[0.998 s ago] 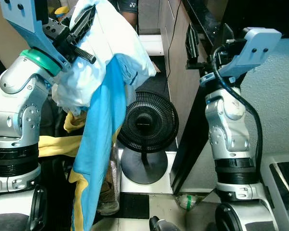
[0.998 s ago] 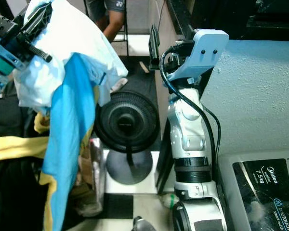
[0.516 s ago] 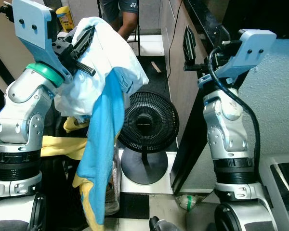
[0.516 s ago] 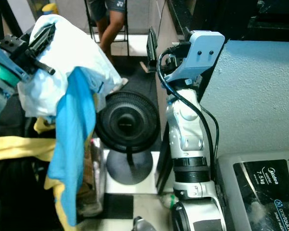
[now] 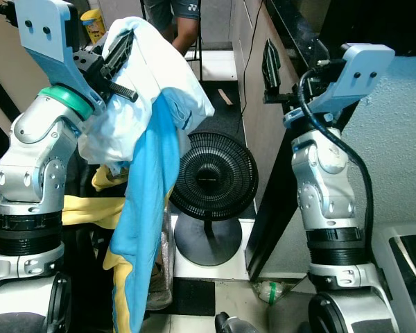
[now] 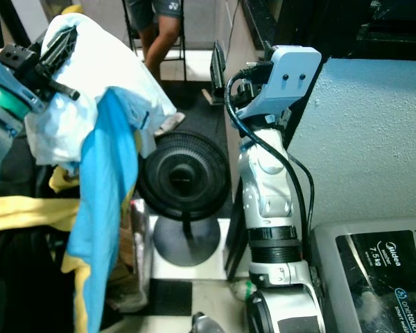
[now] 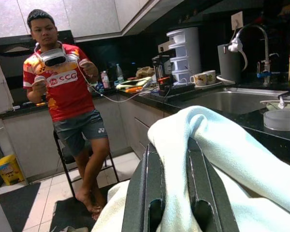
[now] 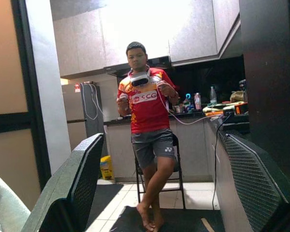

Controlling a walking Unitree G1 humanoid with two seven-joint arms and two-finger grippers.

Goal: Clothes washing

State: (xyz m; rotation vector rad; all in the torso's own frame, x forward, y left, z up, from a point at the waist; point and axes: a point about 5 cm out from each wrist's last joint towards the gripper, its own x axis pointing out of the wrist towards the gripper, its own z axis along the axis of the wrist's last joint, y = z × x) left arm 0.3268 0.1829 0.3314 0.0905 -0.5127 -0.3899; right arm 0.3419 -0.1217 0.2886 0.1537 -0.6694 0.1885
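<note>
My left gripper (image 5: 125, 43) is raised at the upper left, shut on a bundle of clothes: a white garment (image 5: 173, 76) draped over its fingers (image 7: 200, 188) and a blue cloth with a yellow hem (image 5: 142, 229) hanging down from it. More yellow fabric (image 5: 83, 211) lies lower at the left. My right gripper (image 5: 270, 66) is raised at the upper right, open, with nothing between its fingers (image 8: 82, 179). The washing machine's lid (image 6: 374, 270) shows at the lower right corner.
A black standing fan (image 5: 211, 187) stands on the floor between my arms. A person (image 8: 147, 145) stands in front of a chair ahead in the kitchen. A dark counter edge (image 5: 291, 28) and a rough wall (image 6: 374, 139) run along the right. A yellow bin (image 5: 91, 21) sits far left.
My left arm has lowered the clothes bundle slightly; the blue cloth hangs straighter and lower. The right arm has barely moved.
</note>
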